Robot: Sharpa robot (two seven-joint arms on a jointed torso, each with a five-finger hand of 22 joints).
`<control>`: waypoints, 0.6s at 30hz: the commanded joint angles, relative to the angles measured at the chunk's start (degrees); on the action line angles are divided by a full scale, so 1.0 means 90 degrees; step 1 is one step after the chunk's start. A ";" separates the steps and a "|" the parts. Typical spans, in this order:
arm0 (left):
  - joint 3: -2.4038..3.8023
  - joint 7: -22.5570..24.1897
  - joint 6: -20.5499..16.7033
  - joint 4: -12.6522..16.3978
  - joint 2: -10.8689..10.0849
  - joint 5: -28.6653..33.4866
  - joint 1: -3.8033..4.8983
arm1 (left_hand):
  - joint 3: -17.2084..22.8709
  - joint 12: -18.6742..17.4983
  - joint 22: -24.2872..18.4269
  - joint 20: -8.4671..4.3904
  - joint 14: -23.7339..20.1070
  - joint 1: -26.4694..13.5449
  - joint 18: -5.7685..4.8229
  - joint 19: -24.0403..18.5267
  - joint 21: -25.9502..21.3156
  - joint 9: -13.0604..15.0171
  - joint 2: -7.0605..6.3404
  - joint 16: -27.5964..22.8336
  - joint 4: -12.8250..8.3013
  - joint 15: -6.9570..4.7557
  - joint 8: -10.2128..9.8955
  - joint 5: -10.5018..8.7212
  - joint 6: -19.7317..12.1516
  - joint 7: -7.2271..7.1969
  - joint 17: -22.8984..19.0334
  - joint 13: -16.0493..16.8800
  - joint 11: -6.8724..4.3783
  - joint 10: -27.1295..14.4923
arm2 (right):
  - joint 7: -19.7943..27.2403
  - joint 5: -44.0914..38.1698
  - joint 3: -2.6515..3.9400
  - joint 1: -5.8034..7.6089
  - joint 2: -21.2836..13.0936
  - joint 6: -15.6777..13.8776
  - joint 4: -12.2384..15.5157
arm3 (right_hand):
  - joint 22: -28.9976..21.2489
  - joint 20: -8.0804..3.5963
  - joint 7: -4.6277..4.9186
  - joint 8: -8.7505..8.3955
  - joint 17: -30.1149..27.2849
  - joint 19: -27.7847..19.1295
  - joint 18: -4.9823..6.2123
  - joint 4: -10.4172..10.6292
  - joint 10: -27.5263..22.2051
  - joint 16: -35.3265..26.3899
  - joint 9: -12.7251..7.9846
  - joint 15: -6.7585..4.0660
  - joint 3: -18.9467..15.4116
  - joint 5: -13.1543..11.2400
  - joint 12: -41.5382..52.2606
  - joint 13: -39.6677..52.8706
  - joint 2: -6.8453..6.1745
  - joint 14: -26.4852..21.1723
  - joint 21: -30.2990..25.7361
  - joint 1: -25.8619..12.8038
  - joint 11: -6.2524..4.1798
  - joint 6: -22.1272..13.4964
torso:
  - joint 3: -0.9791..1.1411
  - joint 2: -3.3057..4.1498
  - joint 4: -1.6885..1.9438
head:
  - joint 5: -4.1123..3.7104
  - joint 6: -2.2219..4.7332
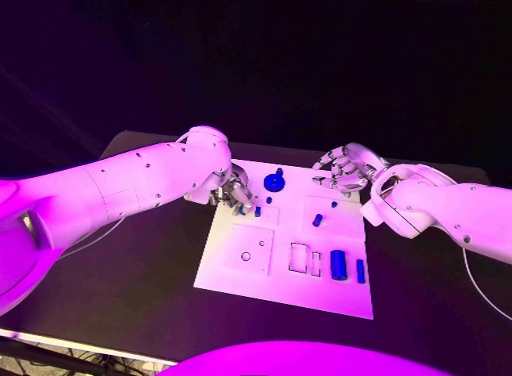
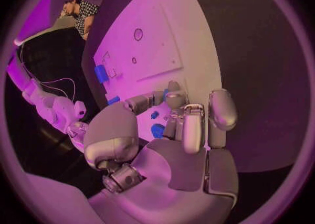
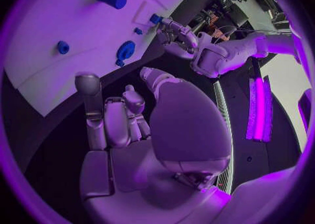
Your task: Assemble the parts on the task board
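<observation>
Two blue parts, a fat cylinder and a thin bar, lie on the near end of the white task board. Farther back, the left hand pinches a small blue peg over the board's left side. At the far edge sits a round blue knob. Beside it, the right hand hovers, fingers curled in and holding nothing.
</observation>
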 commanded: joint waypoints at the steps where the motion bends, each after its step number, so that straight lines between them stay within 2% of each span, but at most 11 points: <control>1: 0.0000 0.0051 0.0119 0.0002 0.0005 0.0001 0.0000 | 0.0956 -0.0023 -0.0006 0.0011 0.0608 0.0104 -0.0064 0.0016 0.0020 0.0010 0.0083 -0.0001 -0.0935 -0.0037 -0.0023 0.0670 0.0219 -0.0156 0.1490 -0.0006 -0.0028 0.0000 | 0.0033 -0.0040 0.0001 -0.0003 0.0003 0.0083 0.0000 | -0.0006 -0.0017 -0.0019 0.0020 0.0006 0.0029 0.0069 -0.0003 0.0022 -0.0037 -0.0006 -0.0046 0.0031 0.0018 -0.0016 -0.0007 -0.0013 0.0048 -0.0029 0.0018 -0.0010 -0.0046 | -0.0003 -0.0002 0.0000 | 0.0002 -0.0001; 18: -0.0001 -0.0031 -0.0070 -0.0087 0.0055 -0.0002 -0.0001 | 0.0940 -0.0028 -0.0007 0.0010 0.0610 0.0113 -0.0065 0.0016 0.0019 0.0017 0.0082 0.0001 -0.0933 -0.0036 -0.0032 0.0678 0.0219 -0.0155 0.1496 -0.0007 -0.0027 -0.0002 | 0.0032 -0.0043 0.0001 -0.0003 0.0012 0.0077 -0.0001 | -0.0006 -0.0017 -0.0019 0.0020 0.0006 0.0029 0.0069 -0.0003 0.0022 -0.0037 -0.0006 -0.0046 0.0031 0.0018 -0.0016 -0.0007 -0.0013 0.0048 -0.0029 0.0018 -0.0010 -0.0046 | -0.0001 0.0000 0.0000 | 0.0004 0.0010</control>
